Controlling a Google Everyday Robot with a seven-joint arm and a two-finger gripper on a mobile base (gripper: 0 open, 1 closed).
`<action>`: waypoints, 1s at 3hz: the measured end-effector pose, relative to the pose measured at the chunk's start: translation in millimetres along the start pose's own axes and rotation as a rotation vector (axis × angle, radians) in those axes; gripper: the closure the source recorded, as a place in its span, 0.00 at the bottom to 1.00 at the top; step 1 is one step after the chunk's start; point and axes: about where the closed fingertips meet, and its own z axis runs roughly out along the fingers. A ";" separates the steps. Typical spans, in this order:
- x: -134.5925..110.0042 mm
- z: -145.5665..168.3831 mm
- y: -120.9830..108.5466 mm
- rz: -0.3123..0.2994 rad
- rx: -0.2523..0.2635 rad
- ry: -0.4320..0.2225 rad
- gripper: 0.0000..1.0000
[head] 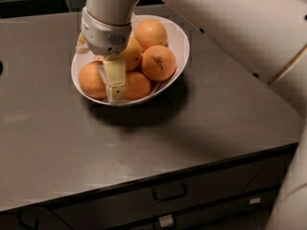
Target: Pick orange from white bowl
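Note:
The white bowl [180, 38] stands on the dark countertop and holds several oranges. One orange [150, 33] lies at the back, one [159, 63] at the right, one [91, 79] at the front left and one [137, 85] at the front. My gripper [113, 91] hangs at a slight tilt from the white wrist [106, 30] over the left half of the bowl. It reaches between the front-left orange and the front orange, down near the bowl's front rim. The wrist hides the bowl's back left part.
The dark grey countertop [201, 123] runs to a front edge, with drawers and a handle [169, 194] below. My large white arm [240, 28] crosses the upper right above the counter. A dark round spot [1, 67] sits at the left edge.

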 end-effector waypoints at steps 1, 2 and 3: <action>5.3 -0.2 -3.8 0.002 0.001 0.013 0.06; 8.5 0.1 -8.1 0.001 0.001 0.022 0.12; 8.7 0.9 -8.4 0.002 0.001 0.025 0.20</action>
